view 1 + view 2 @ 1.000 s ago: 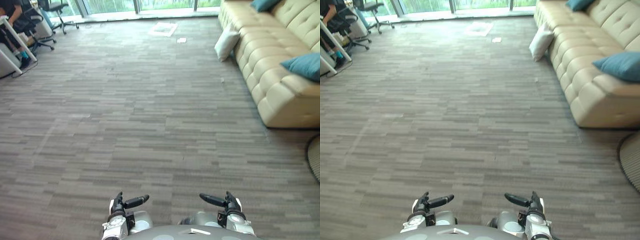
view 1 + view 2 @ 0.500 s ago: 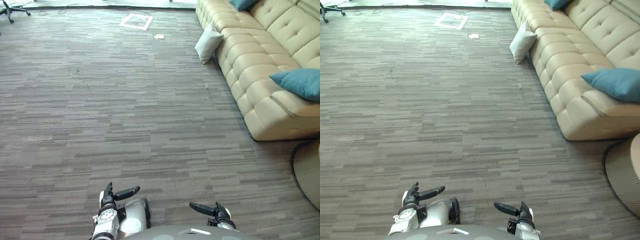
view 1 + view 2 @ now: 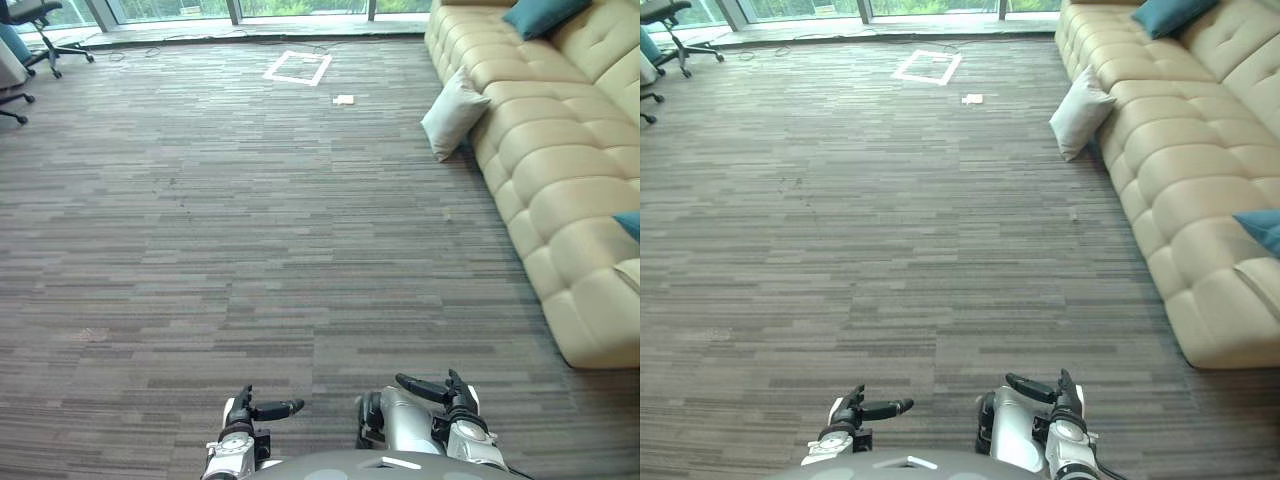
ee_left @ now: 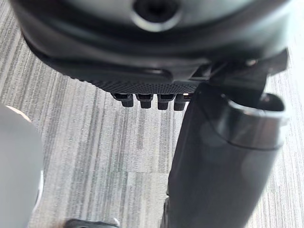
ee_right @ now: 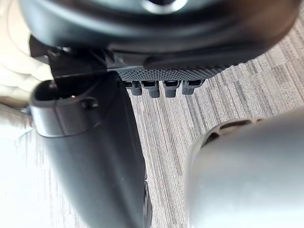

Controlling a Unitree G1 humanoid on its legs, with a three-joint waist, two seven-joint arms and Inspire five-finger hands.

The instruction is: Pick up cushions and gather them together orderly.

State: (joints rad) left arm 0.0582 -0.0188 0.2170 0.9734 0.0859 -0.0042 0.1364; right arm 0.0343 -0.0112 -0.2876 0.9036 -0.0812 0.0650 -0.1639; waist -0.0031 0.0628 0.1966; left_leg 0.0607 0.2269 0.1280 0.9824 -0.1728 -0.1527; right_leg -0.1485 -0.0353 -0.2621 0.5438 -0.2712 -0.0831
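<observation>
A white cushion [image 3: 455, 113] stands on the carpet, leaning against the front of the beige sofa [image 3: 545, 170]. A teal cushion [image 3: 545, 15] lies on the sofa's far end. A corner of another teal cushion [image 3: 630, 225] shows at the right edge, on the seat. Both hands hang low at the bottom of the eye views, far from every cushion. My left hand [image 3: 240, 412] and my right hand [image 3: 455, 392] each hold their thumbs out sideways. In the wrist views the left hand [image 4: 152, 42] and the right hand [image 5: 156, 38] have relaxed fingers over bare carpet and hold nothing.
Grey striped carpet stretches from me to the sofa. A white taped square [image 3: 297, 68] and a small white scrap [image 3: 344, 99] lie on the floor far ahead. Office chairs [image 3: 40, 15] stand at the far left by the windows.
The camera has moved, so the whole picture has shifted: the sofa sits further right and the round thing at the lower right is out of sight. Both hands stay low, holding nothing.
</observation>
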